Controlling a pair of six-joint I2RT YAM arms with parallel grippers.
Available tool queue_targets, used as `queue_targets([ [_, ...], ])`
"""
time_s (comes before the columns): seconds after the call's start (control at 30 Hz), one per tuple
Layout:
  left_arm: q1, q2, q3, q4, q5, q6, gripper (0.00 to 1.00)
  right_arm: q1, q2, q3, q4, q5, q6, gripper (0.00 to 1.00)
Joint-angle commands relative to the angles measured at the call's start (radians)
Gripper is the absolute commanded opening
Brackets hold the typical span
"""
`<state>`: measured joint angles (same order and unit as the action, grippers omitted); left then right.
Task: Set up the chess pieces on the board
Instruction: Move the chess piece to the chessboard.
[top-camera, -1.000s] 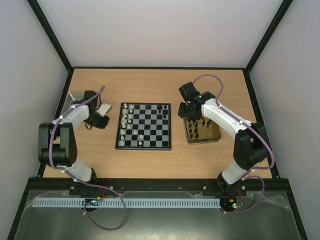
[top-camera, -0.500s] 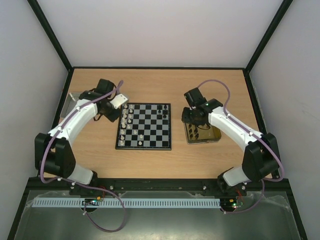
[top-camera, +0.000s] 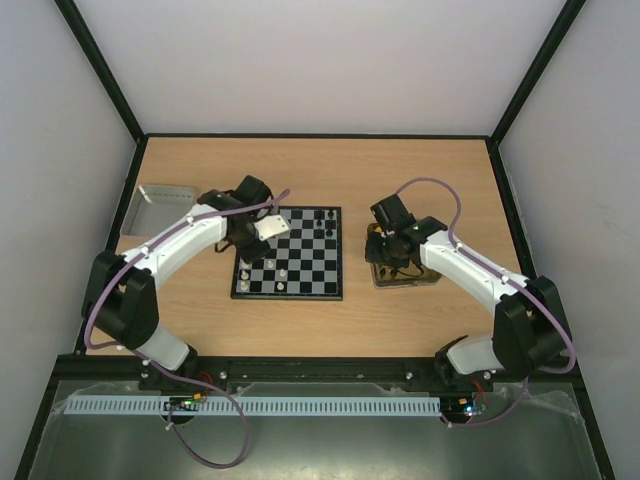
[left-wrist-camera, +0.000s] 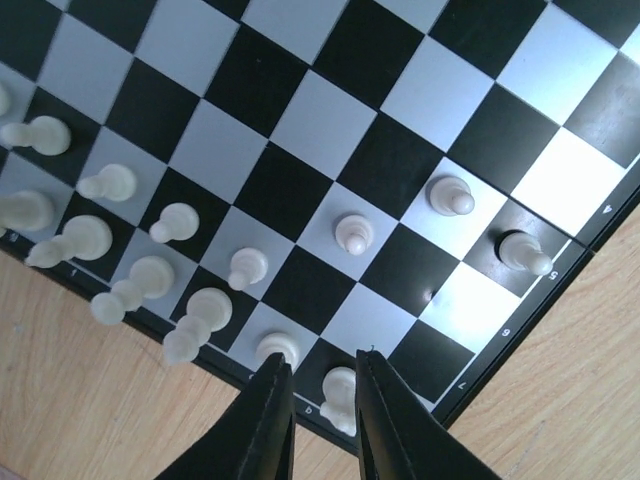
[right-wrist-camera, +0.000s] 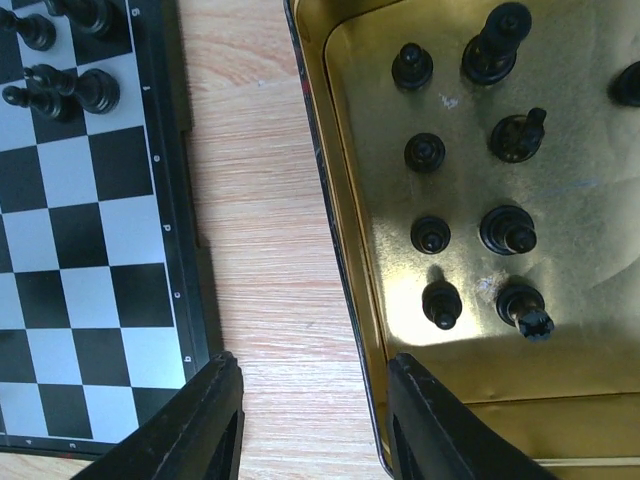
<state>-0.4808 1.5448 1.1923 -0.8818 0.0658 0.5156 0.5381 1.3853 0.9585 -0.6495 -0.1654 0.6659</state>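
Yellow tray (right-wrist-camera: 580, 260), nine black pieces (right-wrist-camera: 430, 235), left fingers (left-wrist-camera: 270, 430) narrow and empty above the white pieces (left-wrist-camera: 340, 392), right fingers (right-wrist-camera: 440, 430) wide

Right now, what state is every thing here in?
Board: partly set up.
White pieces: standing on the board, mostly along one edge.
Black pieces: a few standing at a board corner, the rest in the tray.
Yellow tray: holding black pieces.
Left gripper: open slightly, holding nothing, above the white pieces at the board's edge.
Right gripper: open, holding nothing, over the tray's rim.
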Motion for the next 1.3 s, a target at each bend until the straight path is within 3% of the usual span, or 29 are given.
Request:
queue_targets([
  [0.0, -0.028, 0.036, -0.035, 0.023, -0.047, -0.013, 0.17, 0.008, -0.037, -0.024, 0.031, 0.000, 0.013, 0.38],
  [0.57, -0.073, 0.140, -0.064, 0.114, -0.058, -0.026, 0.26, 0.008, -0.064, -0.049, 0.031, 0.009, 0.018, 0.39],
  [0.9, -0.075, 0.182, -0.062, 0.134, -0.054, -0.029, 0.26, 0.008, -0.073, -0.045, 0.017, 0.014, 0.016, 0.39],
  [1.13, -0.075, 0.199, -0.060, 0.145, -0.054, -0.032, 0.18, 0.008, -0.079, -0.048, 0.003, 0.029, 0.011, 0.39],
  [1.27, -0.075, 0.201, -0.061, 0.150, -0.057, -0.032, 0.08, 0.008, -0.079, -0.045, -0.001, 0.035, 0.009, 0.39],
])
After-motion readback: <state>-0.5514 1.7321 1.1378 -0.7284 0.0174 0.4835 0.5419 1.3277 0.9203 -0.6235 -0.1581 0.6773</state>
